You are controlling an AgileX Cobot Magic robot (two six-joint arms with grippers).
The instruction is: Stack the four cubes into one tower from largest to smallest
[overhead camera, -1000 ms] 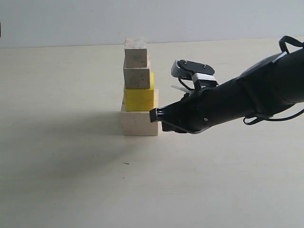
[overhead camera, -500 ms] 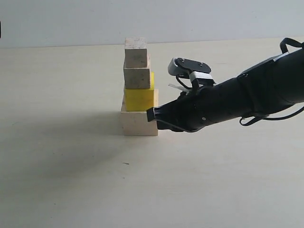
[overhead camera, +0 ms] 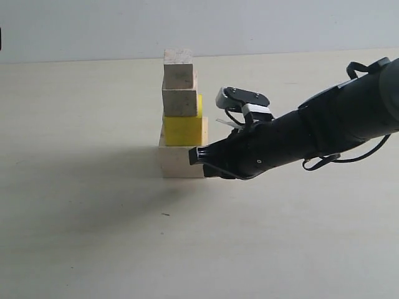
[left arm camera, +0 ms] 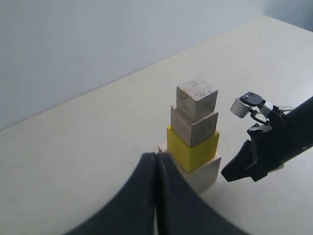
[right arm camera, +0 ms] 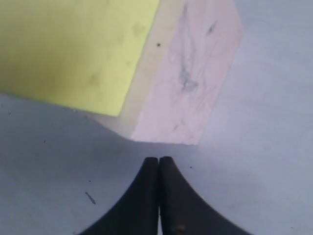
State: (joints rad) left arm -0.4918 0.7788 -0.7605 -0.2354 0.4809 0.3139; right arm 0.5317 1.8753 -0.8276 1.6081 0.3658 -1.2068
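Observation:
The tower stands on the table: the largest pale cube [overhead camera: 179, 162] at the base, then the yellow cube [overhead camera: 182, 130], the medium pale cube [overhead camera: 180, 100] and the smallest pale cube [overhead camera: 178, 68] on top. My right gripper [overhead camera: 194, 156] is shut and empty, its tips low beside the base cube's right side. In the right wrist view the right gripper [right arm camera: 159, 160] stops just short of a corner of the largest cube [right arm camera: 188, 78], with the yellow cube [right arm camera: 73, 49] above it. My left gripper [left arm camera: 156, 155] is shut and empty, set back from the tower [left arm camera: 194, 128].
The pale table [overhead camera: 93, 237] stretches bare round the tower, with a white wall [overhead camera: 280, 25] behind it. The right arm [overhead camera: 324, 128] reaches in low from the right. A small dark mark [overhead camera: 164, 215] lies on the table in front.
The right arm has slid left and slightly down, bringing its shut tips closer to the base cube. The tower has not moved.

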